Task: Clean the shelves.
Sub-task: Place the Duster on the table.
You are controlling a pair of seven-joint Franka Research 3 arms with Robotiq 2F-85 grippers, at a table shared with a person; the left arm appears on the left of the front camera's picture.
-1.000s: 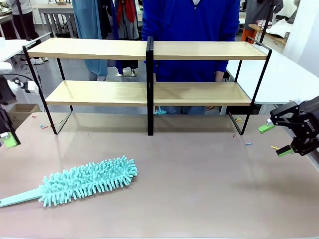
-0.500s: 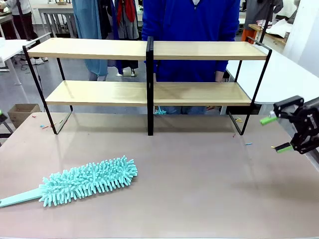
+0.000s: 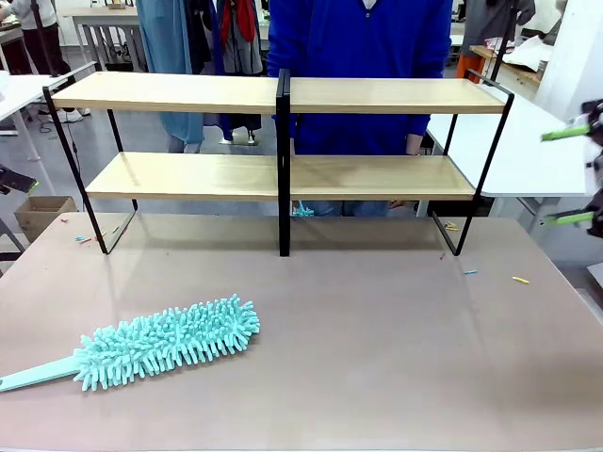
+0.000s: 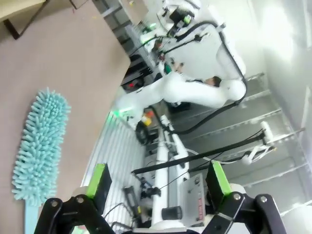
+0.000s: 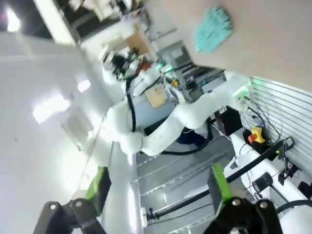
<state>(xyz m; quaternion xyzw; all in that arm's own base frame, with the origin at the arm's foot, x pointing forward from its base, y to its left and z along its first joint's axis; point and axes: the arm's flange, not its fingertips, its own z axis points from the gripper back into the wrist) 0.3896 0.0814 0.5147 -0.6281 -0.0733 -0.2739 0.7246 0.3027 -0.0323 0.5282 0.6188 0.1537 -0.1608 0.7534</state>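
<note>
The shelves (image 3: 283,97) stand across the far half of the brown table: two tiers of light-wood boards on a thin black frame with a central post. A teal fluffy duster (image 3: 165,341) lies on the table at the front left, its flat handle pointing to the left edge; the duster (image 4: 40,146) and the duster (image 5: 212,29) also appear in both wrist views. My right gripper (image 3: 575,175) is at the right picture edge, raised, open and empty. In its own view my left gripper (image 4: 158,180) stands open, holding nothing. My right gripper (image 5: 158,187) spreads wide in its wrist view.
A person in a blue top (image 3: 363,42) stands behind the shelves. Small coloured bits (image 3: 520,280) lie on the table at the right, and others near the shelves' left foot (image 3: 83,238). A white table (image 3: 528,141) adjoins at the right.
My right gripper has lifted and pulled back to the right edge. My left gripper has lifted at the picture's left edge, where its tip still shows. The duster has not moved.
</note>
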